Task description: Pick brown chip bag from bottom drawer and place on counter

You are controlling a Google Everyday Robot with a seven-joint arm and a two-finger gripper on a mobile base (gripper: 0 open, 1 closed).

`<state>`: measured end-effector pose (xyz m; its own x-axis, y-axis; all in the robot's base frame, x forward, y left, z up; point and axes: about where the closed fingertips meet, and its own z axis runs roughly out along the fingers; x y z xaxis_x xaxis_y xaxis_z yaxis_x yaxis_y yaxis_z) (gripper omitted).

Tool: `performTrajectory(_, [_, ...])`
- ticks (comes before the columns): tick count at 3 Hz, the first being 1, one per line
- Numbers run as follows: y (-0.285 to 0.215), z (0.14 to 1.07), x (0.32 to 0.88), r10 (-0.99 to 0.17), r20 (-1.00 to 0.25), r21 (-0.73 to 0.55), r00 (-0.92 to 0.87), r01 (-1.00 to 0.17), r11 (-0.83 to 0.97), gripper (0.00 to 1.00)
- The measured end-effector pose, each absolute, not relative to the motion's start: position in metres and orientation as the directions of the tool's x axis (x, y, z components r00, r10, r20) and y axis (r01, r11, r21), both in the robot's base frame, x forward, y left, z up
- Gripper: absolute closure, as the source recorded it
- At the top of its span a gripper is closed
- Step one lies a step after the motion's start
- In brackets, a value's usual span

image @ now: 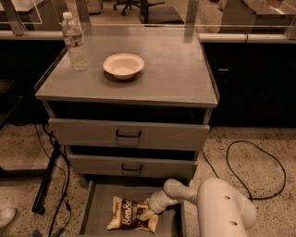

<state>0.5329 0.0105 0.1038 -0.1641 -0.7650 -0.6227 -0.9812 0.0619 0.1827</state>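
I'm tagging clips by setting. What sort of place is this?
Probably an office or lab: office chair behind, speckled floor, metal drawer cabinet. The gripper is at the brown chip bag in the bottom drawer.

Grey counter (171, 69) up top, bottom drawer (98, 209) pulled out over a speckled floor (273, 134).

A cream bowl (123, 65) sits left of the counter's middle, and everything else is placed from it. A capped water bottle (75, 42) stands upright to the bowl's left and a little further back, apart from it. Well below the bowl and nearer to me, the drawer's flat floor carries the brown chip bag (131, 215), lying label up. The gripper (149, 207) is at the bag's right edge, low inside the drawer. Down to the bowl's right, a black cable (245, 141) loops across the floor.
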Motion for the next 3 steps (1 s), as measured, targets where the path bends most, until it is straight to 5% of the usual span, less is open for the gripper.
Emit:
performTrajectory(1, [0.0105,0.1037,0.5329,-0.765,-0.623,0.183,-0.164,-0.981,0.062,1.00])
performTrajectory(3, [0.0105,0.1117,0.5329,-0.765,-0.623,0.183,-0.164,-0.981,0.062,1.00])
